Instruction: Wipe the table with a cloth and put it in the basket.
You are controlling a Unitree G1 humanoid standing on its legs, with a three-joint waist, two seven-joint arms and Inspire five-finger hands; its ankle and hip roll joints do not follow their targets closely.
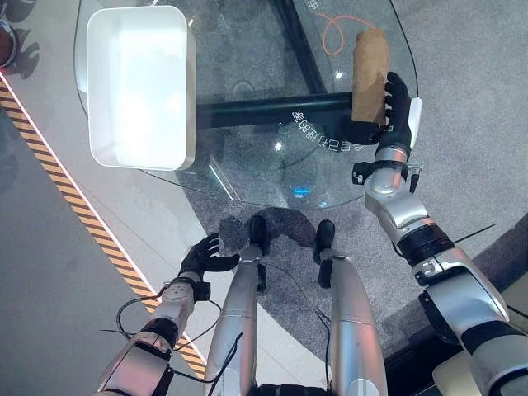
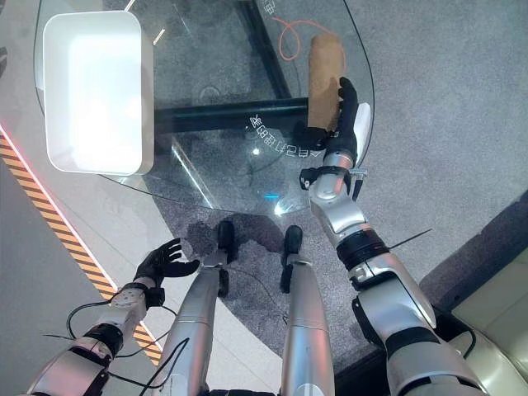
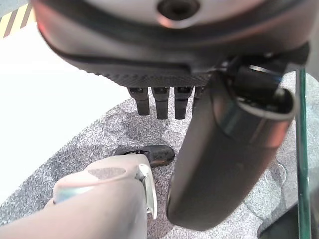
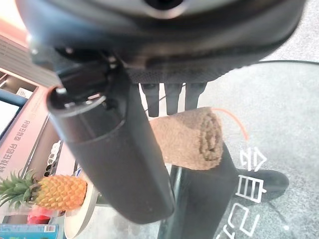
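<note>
A brown cloth, rolled into a tube, lies on the right part of the round glass table. My right hand rests at the roll's near end. Its fingers run straight along the roll's right side and its thumb lies across the near end. In the right wrist view the cloth sits between the thumb and the straight fingers, with no squeeze visible. The white rectangular basket stands on the table's left part with nothing in it. My left hand hangs low beside the table's near edge, fingers relaxed and holding nothing.
An orange cord loops on the glass just beyond the cloth. A dark bar runs under the glass between basket and cloth. Yellow-black striped tape crosses the floor at the left. A pineapple sits off to the side.
</note>
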